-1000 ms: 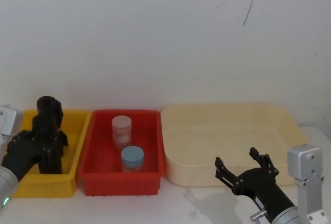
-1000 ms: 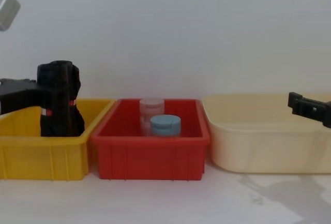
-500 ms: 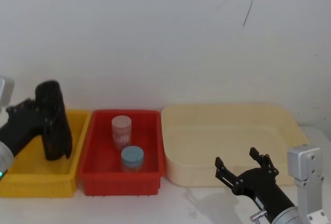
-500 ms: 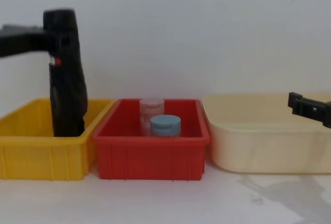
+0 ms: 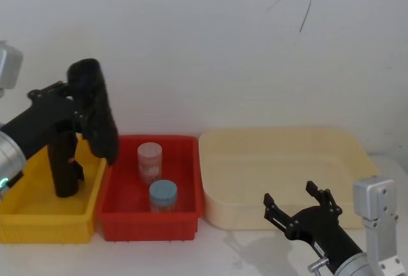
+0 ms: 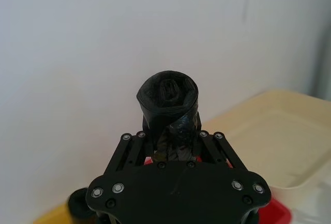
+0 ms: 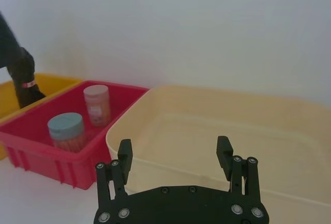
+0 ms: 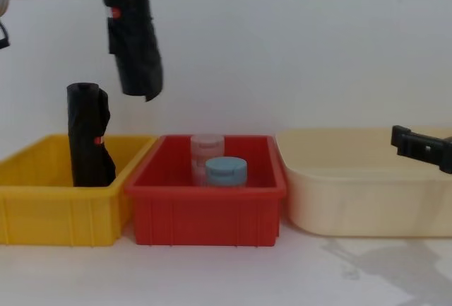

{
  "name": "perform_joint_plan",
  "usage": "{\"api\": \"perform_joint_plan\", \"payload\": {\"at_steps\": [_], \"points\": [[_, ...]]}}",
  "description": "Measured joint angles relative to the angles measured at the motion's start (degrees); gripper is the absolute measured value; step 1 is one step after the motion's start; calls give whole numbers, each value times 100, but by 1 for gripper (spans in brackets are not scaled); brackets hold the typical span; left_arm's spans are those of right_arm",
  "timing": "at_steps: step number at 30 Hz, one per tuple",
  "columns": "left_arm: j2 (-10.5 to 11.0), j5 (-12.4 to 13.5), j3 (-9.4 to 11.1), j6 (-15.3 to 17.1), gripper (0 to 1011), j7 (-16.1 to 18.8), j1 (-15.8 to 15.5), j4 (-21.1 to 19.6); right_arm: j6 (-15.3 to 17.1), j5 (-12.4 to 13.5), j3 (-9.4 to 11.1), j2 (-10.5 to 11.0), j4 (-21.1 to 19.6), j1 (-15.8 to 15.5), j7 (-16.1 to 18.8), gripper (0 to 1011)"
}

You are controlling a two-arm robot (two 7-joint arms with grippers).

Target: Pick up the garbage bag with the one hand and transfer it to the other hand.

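A wide, shallow cream plastic tray (image 5: 280, 133) takes up the right of the white table, with a red plastic bin (image 5: 150, 226) beside it in the middle and a yellow plastic bin (image 5: 44, 229) at the far left. The left gripper (image 5: 80, 109) reaches in from the left edge on its silver arm. Its fingers are clamped around the upper part of the garbage bag (image 5: 99, 122), a tall black cylindrical roll of plastic. The roll hangs tilted, its lower end leaning right, in the air above the seam between the yellow and red bins, high enough, it appears, to travel right without striking a rim. The right gripper (image 5: 291, 196) waits low at the near right in front of the cream tray, fingers spread wide and empty, seemingly ready to take the roll. A second black roll (image 8: 88, 136) stands upright in the yellow bin. Two small clear jars sit in the red bin, the pink-lidded one (image 5: 150, 160) behind the blue-lidded one (image 5: 163, 194).
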Motion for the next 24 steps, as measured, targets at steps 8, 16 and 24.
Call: {"api": "perform_joint_plan", "payload": {"at_steps": [8,16,24], "points": [[-59,-262,282,303,363,-451,-317,159,403,143,-13,169,-100,186,347,1002],[-170,-439,634,589,363,-897,-663,492,986,352,-88,404,-185,579,862,1001],[-274,-552,931,761,363,-1260,-960,808,1558,581,-241,574,-167,1124,1394,1001]]}}
